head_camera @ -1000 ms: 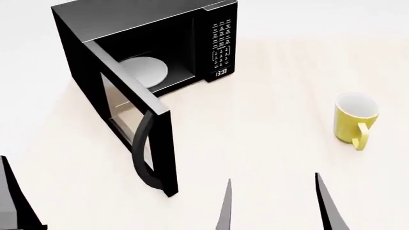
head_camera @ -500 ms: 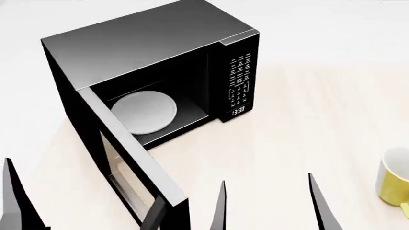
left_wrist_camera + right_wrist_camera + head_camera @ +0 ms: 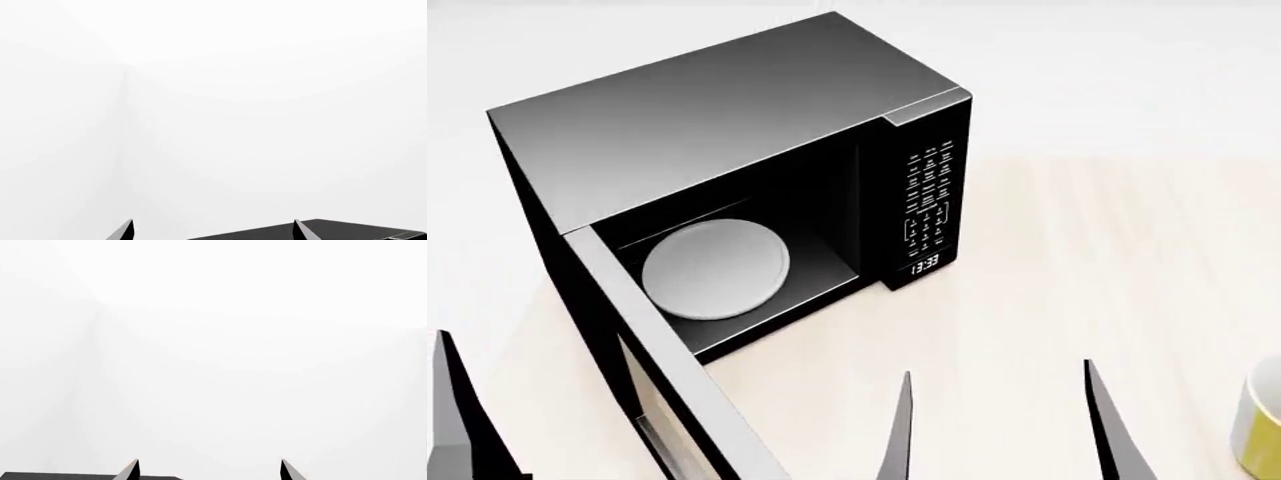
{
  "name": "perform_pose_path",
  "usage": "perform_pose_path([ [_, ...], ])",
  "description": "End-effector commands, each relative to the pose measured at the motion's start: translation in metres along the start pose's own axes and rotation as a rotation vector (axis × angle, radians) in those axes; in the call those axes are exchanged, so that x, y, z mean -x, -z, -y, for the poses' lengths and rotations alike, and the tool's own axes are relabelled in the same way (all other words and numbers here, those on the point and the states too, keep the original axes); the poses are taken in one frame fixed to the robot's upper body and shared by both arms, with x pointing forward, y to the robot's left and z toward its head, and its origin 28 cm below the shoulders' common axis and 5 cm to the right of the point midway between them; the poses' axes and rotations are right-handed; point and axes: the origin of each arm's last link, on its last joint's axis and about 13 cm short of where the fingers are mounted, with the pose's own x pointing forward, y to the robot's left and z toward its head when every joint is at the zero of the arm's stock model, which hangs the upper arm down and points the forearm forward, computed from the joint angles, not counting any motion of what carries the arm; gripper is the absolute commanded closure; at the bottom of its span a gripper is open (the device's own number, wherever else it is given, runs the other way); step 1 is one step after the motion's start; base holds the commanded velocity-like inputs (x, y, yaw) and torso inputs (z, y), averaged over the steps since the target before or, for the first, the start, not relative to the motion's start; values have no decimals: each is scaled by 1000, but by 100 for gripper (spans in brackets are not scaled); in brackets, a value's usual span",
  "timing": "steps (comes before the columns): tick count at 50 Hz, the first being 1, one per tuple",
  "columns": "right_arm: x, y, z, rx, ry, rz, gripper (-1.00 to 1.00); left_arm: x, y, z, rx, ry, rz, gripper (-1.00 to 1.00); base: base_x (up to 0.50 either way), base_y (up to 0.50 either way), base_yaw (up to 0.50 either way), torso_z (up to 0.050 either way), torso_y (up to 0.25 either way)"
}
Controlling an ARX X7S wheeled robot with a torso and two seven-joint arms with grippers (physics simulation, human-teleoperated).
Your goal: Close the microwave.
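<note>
Facing the microwave (image 3: 721, 150) at the worktop's (image 3: 1094, 250) far left corner, we see its door (image 3: 681, 400) swung wide toward us, nearer our left tool (image 3: 212, 231) than our right tool (image 3: 1001, 425), both spread open and holding nothing.

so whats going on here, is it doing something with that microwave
A two-armed robot faces a black microwave whose door hangs wide open, the white turntable plate showing inside. Neither gripper touches it: the right gripper is open and empty in front, and only one left fingertip shows. A yellow mug stands at the right.
</note>
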Motion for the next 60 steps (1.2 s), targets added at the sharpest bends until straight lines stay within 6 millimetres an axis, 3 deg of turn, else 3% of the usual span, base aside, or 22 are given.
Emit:
perform_pose_path([
  [1,0,-4,0,-17,-14,12,-100,-4,-5,-5,11,-4,-7,-100,0,0,0,0,0],
  [6,-1,-5,0,-10,-6,15,-100,-12,-12,-19,47,102,-27,-100,0,0,0,0,0],
  [13,-1,-4,0,-9,-2,15,-100,-26,-24,-55,105,412,-114,-100,0,0,0,0,0],
  [17,-1,-2,1,-10,3,7,-100,-38,-25,-76,18,526,-144,-100,0,0,0,0,0],
  [24,-1,-1,1,-6,2,0,-100,-42,-18,-91,6,677,-243,-100,0,0,0,0,0],
  [30,0,0,0,-10,-4,0,-100,-50,-22,-98,14,819,-302,-100,0,0,0,0,0],
  [43,3,2,-2,-11,-16,-7,-100,-66,-3,-95,32,889,-360,-100,0,0,0,0,0],
  [54,3,3,-2,-10,-16,-11,-100,-54,23,-75,36,1024,-415,-100,0,0,0,0,0],
  [60,3,4,-1,-9,-11,-16,-100,-38,35,-64,68,1098,-457,-100,0,0,0,0,0],
])
